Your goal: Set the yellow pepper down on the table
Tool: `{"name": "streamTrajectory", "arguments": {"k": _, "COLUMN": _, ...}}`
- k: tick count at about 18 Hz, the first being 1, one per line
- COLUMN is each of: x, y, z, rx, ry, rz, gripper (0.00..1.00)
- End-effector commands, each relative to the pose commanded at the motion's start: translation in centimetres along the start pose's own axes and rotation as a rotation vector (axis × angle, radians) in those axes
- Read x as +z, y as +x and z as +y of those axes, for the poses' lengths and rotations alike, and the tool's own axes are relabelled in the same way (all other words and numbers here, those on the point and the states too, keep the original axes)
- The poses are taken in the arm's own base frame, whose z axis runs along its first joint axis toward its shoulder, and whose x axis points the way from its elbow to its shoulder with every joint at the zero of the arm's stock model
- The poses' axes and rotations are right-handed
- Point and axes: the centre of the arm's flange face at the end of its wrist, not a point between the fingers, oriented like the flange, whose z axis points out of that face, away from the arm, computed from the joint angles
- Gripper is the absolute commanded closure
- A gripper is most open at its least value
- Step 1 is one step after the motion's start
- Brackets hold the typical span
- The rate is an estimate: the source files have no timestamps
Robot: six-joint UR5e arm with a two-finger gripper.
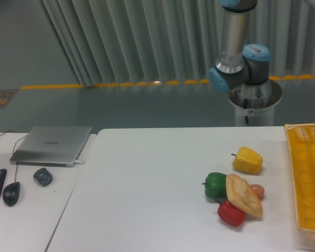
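Nearest the camera, a red pepper point(230, 213) lies under the lower end of a tan bread-like loaf point(244, 196), which leans across it and against a green pepper point(216, 185); a small pale item beside the loaf is partly hidden and cannot be identified; just beyond this cluster, apart from it, the yellow pepper point(247, 159) rests on its side on the table point(147, 194), stem pointing left, nothing gripping it; the placing therefore appears done, with nothing evidently left; a yellow mesh basket point(306, 176) occupies the right edge; on the adjoining desk stand a laptop point(52, 145) and mouse point(11, 193); farthest, only the arm's base joints point(239, 73) show; the gripper is out of frame, its jaws unassessable.
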Motion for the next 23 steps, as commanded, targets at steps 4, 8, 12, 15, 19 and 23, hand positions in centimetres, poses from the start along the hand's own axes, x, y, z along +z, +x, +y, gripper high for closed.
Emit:
{"name": "streamTrajectory", "arguments": {"k": 4, "x": -0.2, "y": -0.1, "z": 0.5, "rx": 0.018, "ry": 0.001, "rz": -0.005, "gripper": 0.00}}
{"name": "streamTrajectory", "arguments": {"k": 8, "x": -0.7, "y": -0.3, "z": 0.8, "rx": 0.033, "ry": 0.003, "rz": -0.015, "gripper": 0.00}}
{"name": "streamTrajectory", "arguments": {"k": 12, "x": -0.2, "y": -0.2, "z": 1.2, "rx": 0.027, "ry": 0.005, "rz": -0.005, "gripper": 0.00}}
{"name": "streamTrajectory", "arguments": {"k": 15, "x": -0.2, "y": -0.2, "z": 1.2, "rx": 0.025, "ry": 0.006, "rz": -0.005, "gripper": 0.00}}
{"name": "streamTrajectory", "arguments": {"k": 19, "x": -0.2, "y": -0.2, "z": 1.2, "rx": 0.025, "ry": 0.006, "rz": -0.005, "gripper": 0.00}}
{"name": "streamTrajectory", "arguments": {"k": 23, "x": 0.0, "y": -0.2, "z": 1.1, "rx": 0.027, "ry": 0.006, "rz": -0.002, "gripper": 0.00}}
